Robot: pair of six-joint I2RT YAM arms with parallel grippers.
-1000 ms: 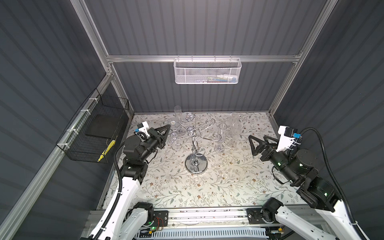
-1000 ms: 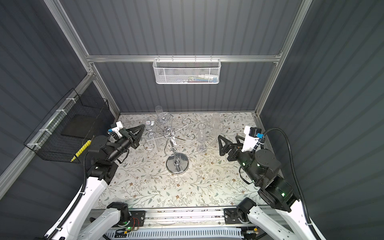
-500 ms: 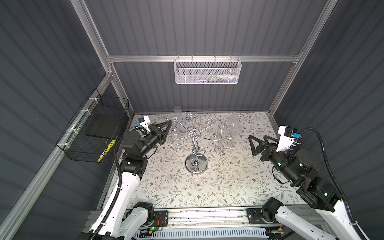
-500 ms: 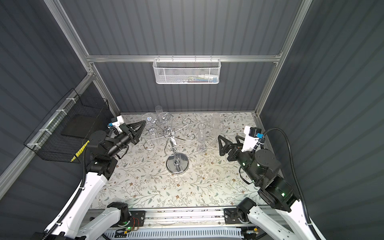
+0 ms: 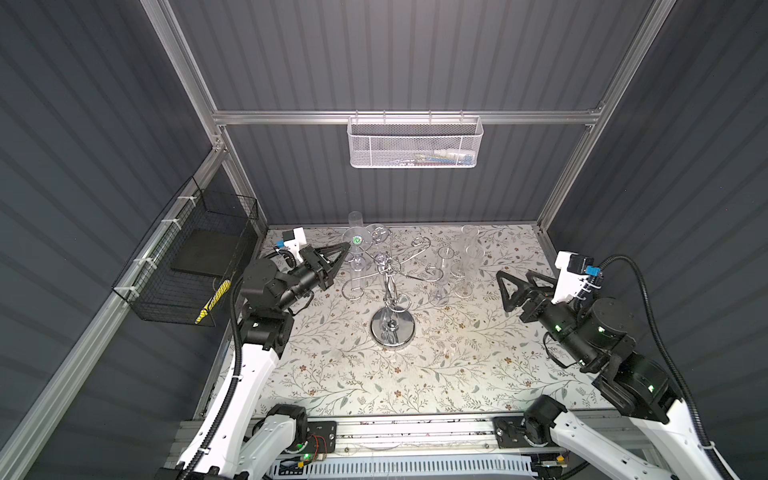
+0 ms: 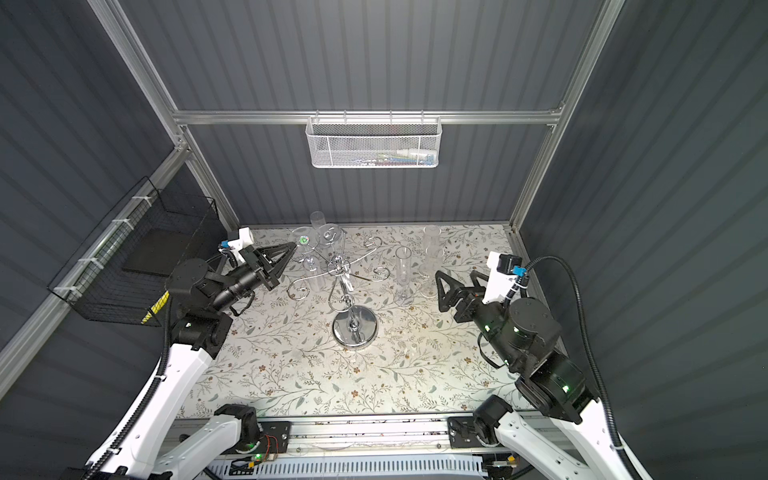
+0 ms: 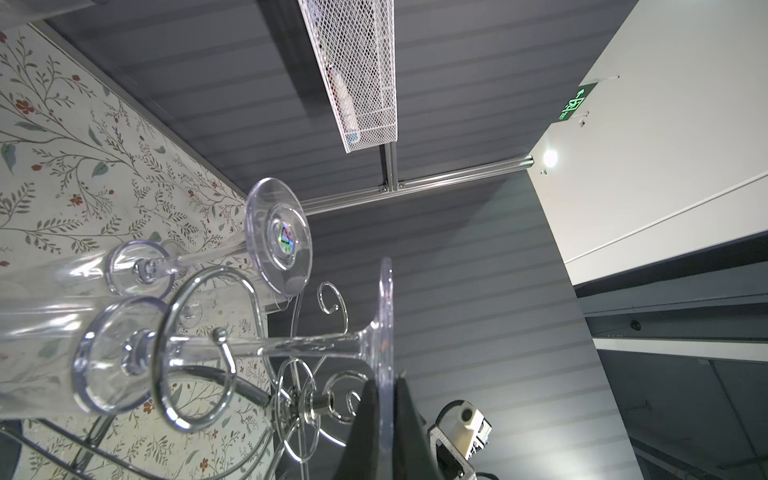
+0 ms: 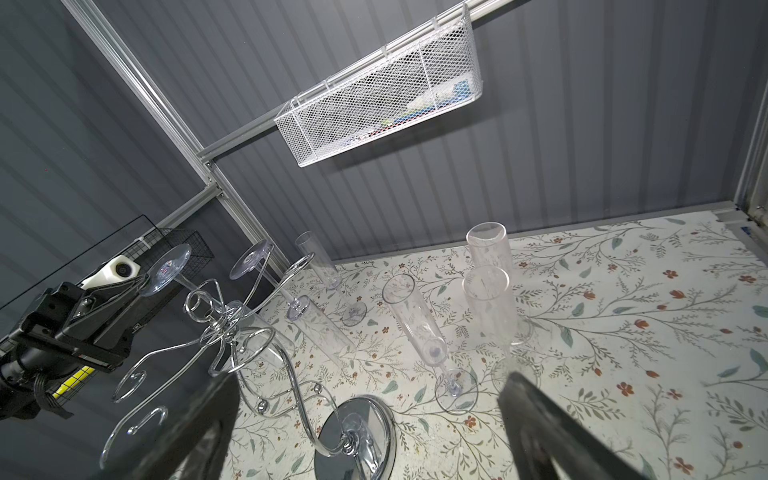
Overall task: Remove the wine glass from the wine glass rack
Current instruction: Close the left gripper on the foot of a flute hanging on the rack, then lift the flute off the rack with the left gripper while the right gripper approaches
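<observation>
At the upper left of both top views, the left arm's black gripper [image 5: 345,248] is pressed together on the rim of the round foot of a clear stemmed wine glass [image 5: 356,240]. The glass hangs bowl-down from a curled hook of the shiny chrome wire wine glass rack [image 5: 392,328]. The left wrist view shows the two fingers [image 7: 365,434] pinching that foot edge-on, the stem threaded through the hook. A second clear hanging glass [image 5: 376,232] sits just beside it on a neighbouring arm. The rack stands on its mirror-like round base near the middle of the floral-patterned bench [image 5: 457,374]. To its right three tall clear flutes [image 5: 444,270] stand upright, and a fourth upright flute [image 5: 355,217] stands at the back edge behind the hanging glasses. At the right of the frame the right arm's black gripper [image 5: 515,279] hovers with fingers spread wide, holding nothing, well apart from the rack. A white mesh basket [image 5: 415,143] hangs on the rear rail, and a black wire basket [image 5: 187,266] on the left wall.
</observation>
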